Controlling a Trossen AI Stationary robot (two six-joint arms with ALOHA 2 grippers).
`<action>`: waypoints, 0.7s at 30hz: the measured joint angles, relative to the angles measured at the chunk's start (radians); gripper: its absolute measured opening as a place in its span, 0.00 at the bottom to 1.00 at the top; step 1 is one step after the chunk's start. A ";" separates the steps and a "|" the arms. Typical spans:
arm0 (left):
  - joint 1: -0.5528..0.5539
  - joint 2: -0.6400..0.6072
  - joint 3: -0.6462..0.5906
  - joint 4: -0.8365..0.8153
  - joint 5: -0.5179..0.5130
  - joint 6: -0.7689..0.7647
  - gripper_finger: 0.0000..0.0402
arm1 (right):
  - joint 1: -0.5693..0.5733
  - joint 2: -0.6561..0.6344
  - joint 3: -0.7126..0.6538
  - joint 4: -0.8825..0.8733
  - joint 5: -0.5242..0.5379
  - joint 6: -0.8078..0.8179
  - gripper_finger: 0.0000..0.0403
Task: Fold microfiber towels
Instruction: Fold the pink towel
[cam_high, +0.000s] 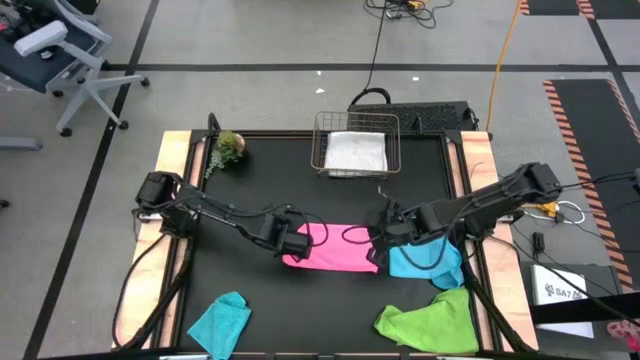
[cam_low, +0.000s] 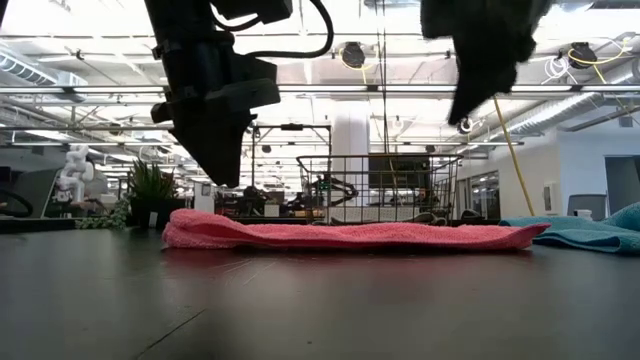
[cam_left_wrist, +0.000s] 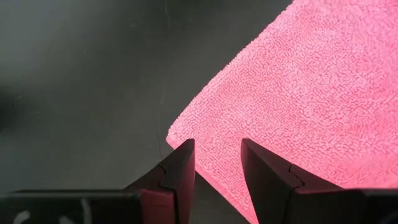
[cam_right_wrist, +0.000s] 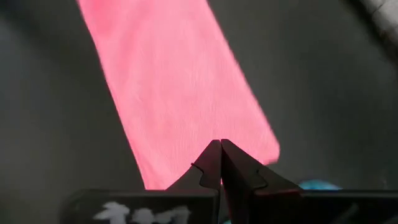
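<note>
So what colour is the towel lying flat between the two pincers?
Hot pink towel; the left wrist view shows it best, filling much of the picture.

Robotics lab in an open industrial hall.

Black worktop (cam_high: 250, 185) framed in pale wood, standing on grey carpet tiles crossed by dark tape lines. Cables (cam_high: 385, 30) trailing over the floor, a yellow one (cam_high: 505, 50) among them, beside hazard-striped matting (cam_high: 590, 120). Grey office chair (cam_high: 55, 55) parked at a corner. Behind the worktop, seen at table height: exposed ceiling pipes and strip lights (cam_low: 100, 90), glazed partitions, a white humanoid figure (cam_low: 72, 172) far off, a wire basket (cam_low: 375, 190) and a small potted plant (cam_low: 150, 192).
</note>
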 joint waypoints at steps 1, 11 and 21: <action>0.000 0.000 0.000 0.000 -0.001 -0.005 0.33 | -0.003 0.016 -0.003 -0.017 -0.014 0.014 0.00; 0.000 0.000 0.000 0.002 0.003 -0.010 0.33 | -0.057 0.096 -0.095 0.045 -0.141 0.010 0.10; 0.000 0.000 0.000 0.002 0.007 -0.015 0.33 | -0.109 0.095 -0.168 0.115 -0.141 -0.001 0.34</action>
